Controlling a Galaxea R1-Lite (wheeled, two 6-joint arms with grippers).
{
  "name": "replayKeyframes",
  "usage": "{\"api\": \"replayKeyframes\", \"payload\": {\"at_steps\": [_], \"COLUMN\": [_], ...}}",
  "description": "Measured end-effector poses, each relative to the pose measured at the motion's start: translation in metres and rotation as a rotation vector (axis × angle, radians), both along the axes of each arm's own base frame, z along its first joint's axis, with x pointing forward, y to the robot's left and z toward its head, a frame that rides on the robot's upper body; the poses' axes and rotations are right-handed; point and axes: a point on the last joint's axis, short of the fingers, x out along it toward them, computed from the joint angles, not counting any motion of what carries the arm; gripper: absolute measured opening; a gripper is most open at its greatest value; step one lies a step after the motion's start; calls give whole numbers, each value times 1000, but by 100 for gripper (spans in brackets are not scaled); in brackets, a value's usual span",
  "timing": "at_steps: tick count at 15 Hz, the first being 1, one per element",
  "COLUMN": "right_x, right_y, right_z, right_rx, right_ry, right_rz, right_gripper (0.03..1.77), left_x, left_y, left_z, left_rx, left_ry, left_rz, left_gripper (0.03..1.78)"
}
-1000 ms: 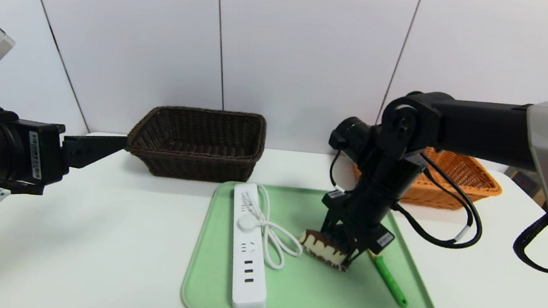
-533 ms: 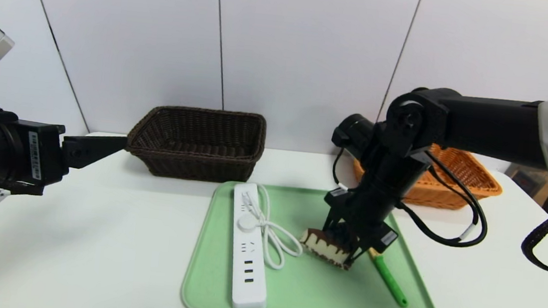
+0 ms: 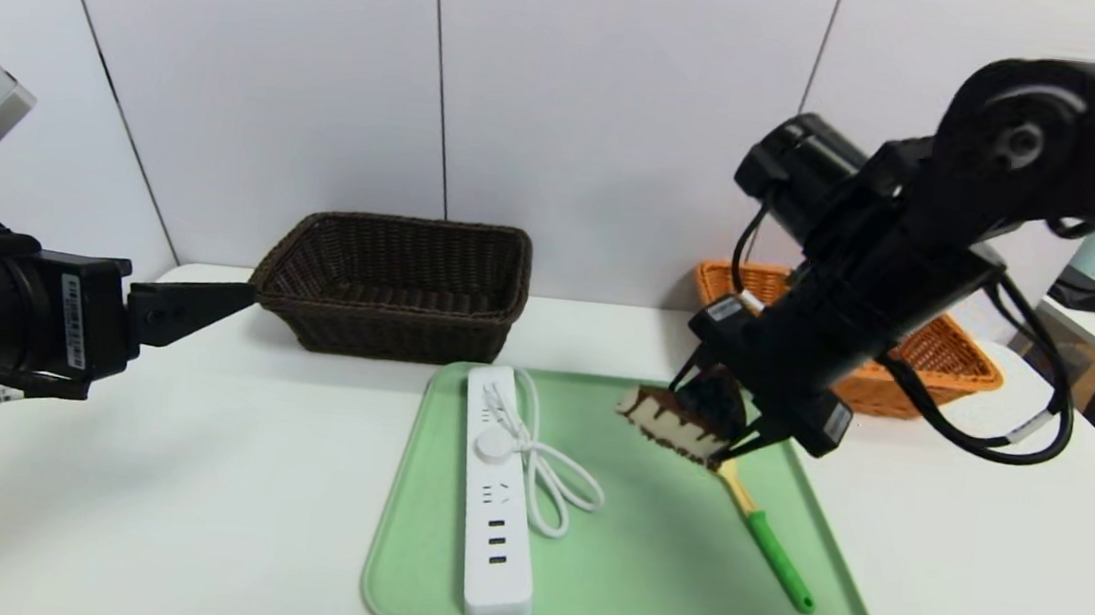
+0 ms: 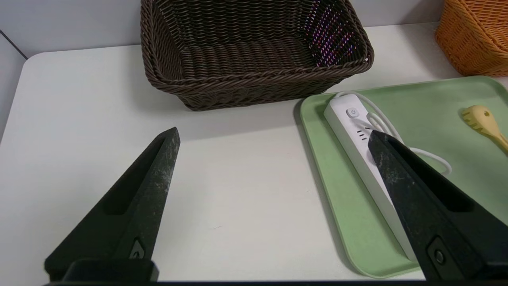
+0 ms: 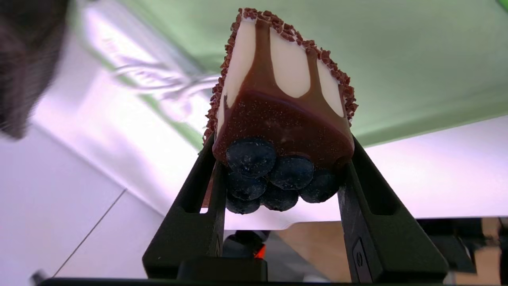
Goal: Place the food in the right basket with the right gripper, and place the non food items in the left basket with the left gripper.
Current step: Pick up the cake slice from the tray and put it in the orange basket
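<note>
The right gripper (image 3: 724,433) clamps the triangular toy cake slice with chocolate top and blueberries (image 3: 672,420) above the pale green tray (image 3: 620,596), its long axis tilted, its outer end aimed away from the orange-tan woven basket (image 3: 954,362). The left gripper (image 4: 274,137), fingers spread wide and empty, hovers over the white table (image 3: 190,474) beside the dark brown woven basket (image 3: 399,283).

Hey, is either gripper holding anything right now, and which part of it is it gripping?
The right gripper holds the cake slice, clamped by its two sides at the blueberry-topped end, above the green tray. The left gripper is open and holds nothing.
</note>
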Motion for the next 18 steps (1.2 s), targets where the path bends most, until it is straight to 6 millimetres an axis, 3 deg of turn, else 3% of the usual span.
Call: {"api": "replayKeyframes", "payload": {"at_steps": [5, 8, 11, 18], "right_x": [-11, -5, 12, 79], "right_y": [-35, -61, -90, -141], "right_z": [55, 68, 65, 22], "right_rx": [-60, -79, -122, -186], "right_ry": [-398, -493, -511, -476], "right_rz": [-92, -156, -229, -374], "right_gripper": [80, 80, 80, 80], "left_x": [0, 0, 0, -1], "left_y": [0, 0, 0, 0], "left_z": [-3, -4, -4, -8], "left_rx": [4, 5, 5, 0], "left_ry": [11, 13, 14, 29], "left_rz": [0, 0, -1, -9], "left_gripper": [169, 169, 169, 169]}}
